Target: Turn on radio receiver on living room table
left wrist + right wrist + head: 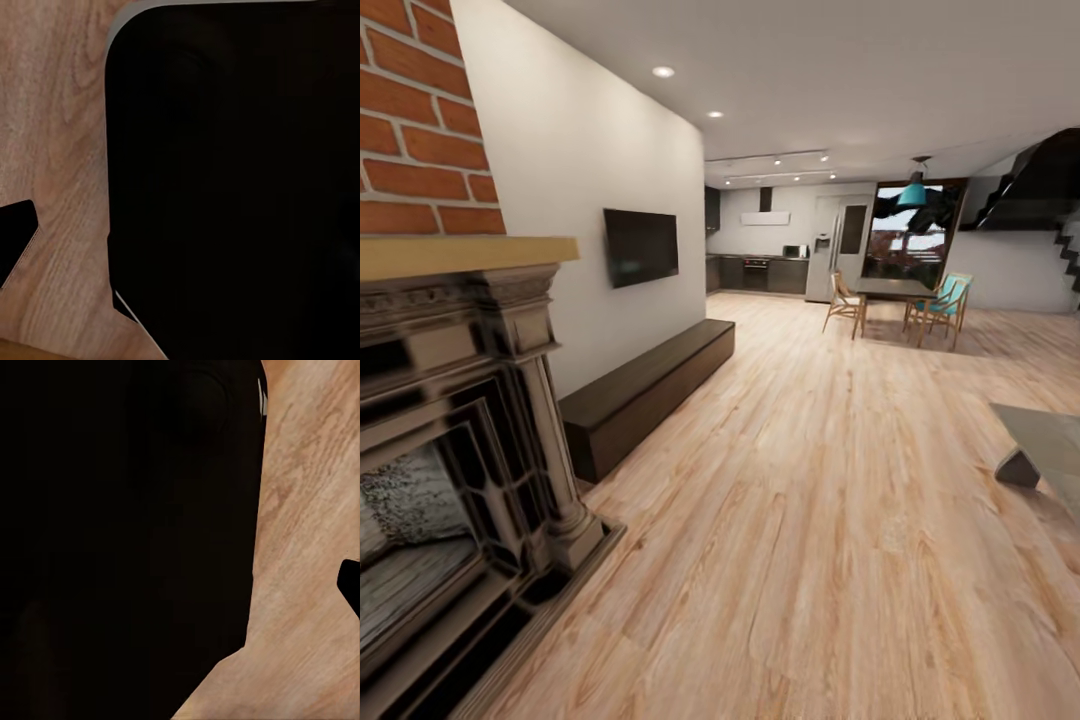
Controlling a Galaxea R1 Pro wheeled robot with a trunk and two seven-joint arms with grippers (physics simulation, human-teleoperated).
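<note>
The radio receiver is out of view. A corner of the low grey-taupe table (pixel 1050 432) pokes in at the right edge of the head view, with a wedge-shaped leg under it. In the left wrist view a dark fingertip (pixel 15 238) of my left gripper hangs over the plank floor beside my black body (pixel 232 180). The right wrist view has a dark fingertip (pixel 350 585) of my right gripper at the picture's edge, also over the floor. Neither view lets me judge how the jaws stand.
A brick fireplace (pixel 450 420) stands close at the left. A dark low bench (pixel 650 385) runs along the white wall under a wall TV (pixel 641 246). Far ahead are a dining table with wooden chairs (pixel 900 300) and a kitchen. Wood plank floor (pixel 810 520) stretches between.
</note>
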